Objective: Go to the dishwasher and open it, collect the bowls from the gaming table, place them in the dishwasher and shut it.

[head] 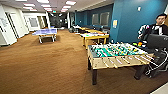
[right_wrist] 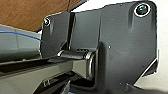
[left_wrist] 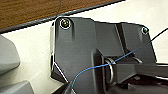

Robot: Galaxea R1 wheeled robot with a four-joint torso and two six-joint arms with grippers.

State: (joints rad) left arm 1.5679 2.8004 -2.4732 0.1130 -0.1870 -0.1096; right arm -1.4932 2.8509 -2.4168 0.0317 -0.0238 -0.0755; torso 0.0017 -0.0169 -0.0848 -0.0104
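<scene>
A seated person (head: 160, 26) is cut off by the edge.

We see an evenly bright room lit by ceiling panels (head: 65, 5), which glare white. The foosball table (head: 117, 56) casts a soft shadow on the brown carpet (head: 42, 67). The head view is blurred and bends toward its edges. Both wrist views are soft, their pale areas washed out.
</scene>
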